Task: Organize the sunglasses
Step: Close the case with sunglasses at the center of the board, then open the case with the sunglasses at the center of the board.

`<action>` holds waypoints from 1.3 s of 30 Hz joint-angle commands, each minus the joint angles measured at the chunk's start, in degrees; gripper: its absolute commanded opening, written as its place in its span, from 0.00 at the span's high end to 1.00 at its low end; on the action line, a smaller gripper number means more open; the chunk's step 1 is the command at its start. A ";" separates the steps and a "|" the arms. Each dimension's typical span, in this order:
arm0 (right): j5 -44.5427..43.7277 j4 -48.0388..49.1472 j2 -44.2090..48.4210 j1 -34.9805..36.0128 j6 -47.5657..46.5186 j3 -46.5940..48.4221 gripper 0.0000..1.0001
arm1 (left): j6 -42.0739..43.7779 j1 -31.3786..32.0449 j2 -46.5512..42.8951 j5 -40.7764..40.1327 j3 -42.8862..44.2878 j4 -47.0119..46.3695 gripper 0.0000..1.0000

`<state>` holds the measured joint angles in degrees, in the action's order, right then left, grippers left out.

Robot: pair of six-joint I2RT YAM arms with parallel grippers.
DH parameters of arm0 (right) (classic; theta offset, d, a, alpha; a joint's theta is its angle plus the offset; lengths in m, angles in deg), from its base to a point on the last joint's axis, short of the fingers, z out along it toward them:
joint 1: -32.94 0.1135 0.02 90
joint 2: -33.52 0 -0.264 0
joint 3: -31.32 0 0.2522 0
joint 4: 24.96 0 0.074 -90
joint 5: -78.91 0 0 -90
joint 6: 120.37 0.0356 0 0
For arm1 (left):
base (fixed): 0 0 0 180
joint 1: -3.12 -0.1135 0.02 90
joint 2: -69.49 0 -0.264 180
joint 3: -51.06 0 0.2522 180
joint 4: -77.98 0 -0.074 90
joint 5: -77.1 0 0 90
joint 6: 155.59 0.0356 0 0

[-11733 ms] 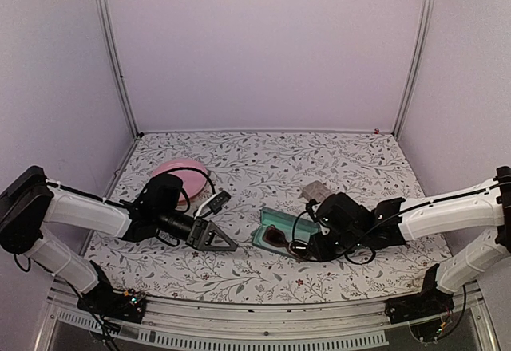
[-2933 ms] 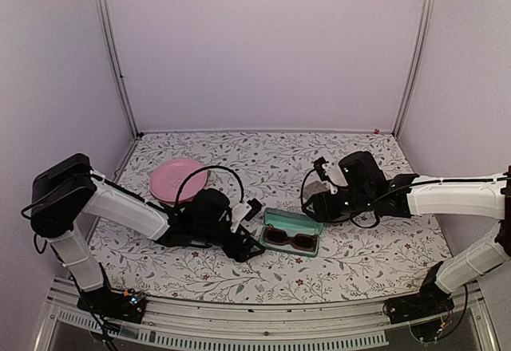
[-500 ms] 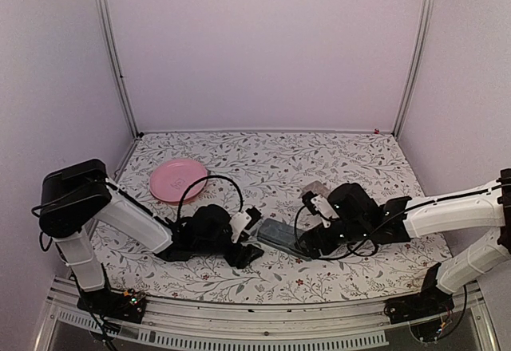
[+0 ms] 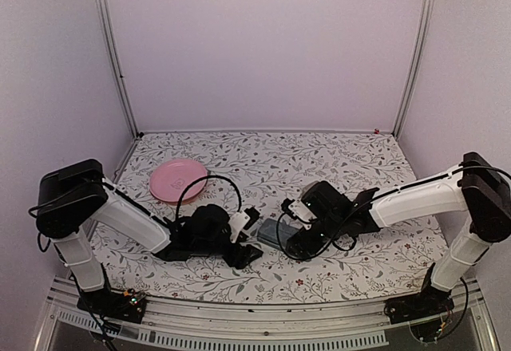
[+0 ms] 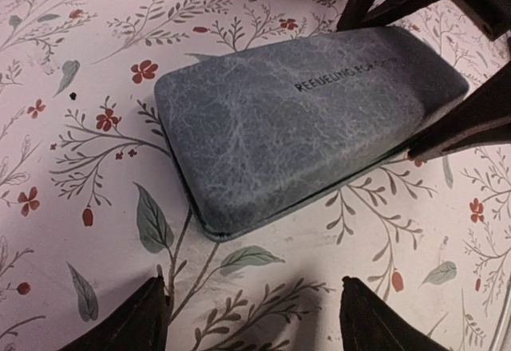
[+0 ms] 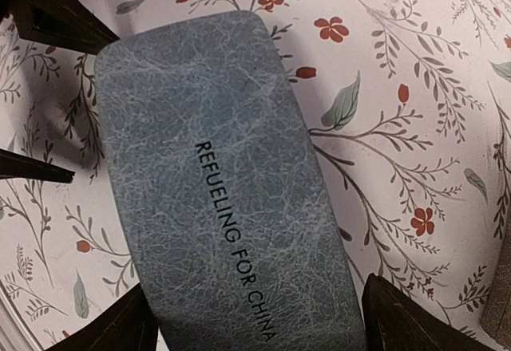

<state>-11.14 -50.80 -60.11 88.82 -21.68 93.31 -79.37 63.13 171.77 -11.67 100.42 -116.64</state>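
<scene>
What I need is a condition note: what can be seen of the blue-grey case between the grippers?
The blue-grey case is an oblong shell with rounded corners. Its marbled, leather-like lid is shut and printed REFUELING FOR CHINA in black. A thin teal seam shows along its edge. It lies flat on the floral table cover. The right gripper straddles one end with open jaws, and the left gripper stands open just short of the other. Whether any finger touches it cannot be told.

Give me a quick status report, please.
Left claw open. Right claw open over blue-grey marbled oblong case, lid shut. Sunglasses not visible. Nothing in the way.
</scene>
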 commanded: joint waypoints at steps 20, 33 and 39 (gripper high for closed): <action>8.42 14.03 5.02 -1.90 14.78 -5.34 0.64 | -20.24 -7.17 0.84 18.98 -6.38 -16.61 0.23; 9.12 20.80 5.53 -1.28 20.24 -8.64 0.67 | -36.33 -10.17 13.72 28.25 -2.29 -36.46 0.32; 10.74 23.43 5.76 -1.26 21.75 -9.84 0.68 | -37.05 -10.31 14.31 28.18 -1.11 -37.89 0.45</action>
<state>-2.03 -33.14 -56.57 87.31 -1.66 84.06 -114.89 53.51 185.45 15.35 98.21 -151.63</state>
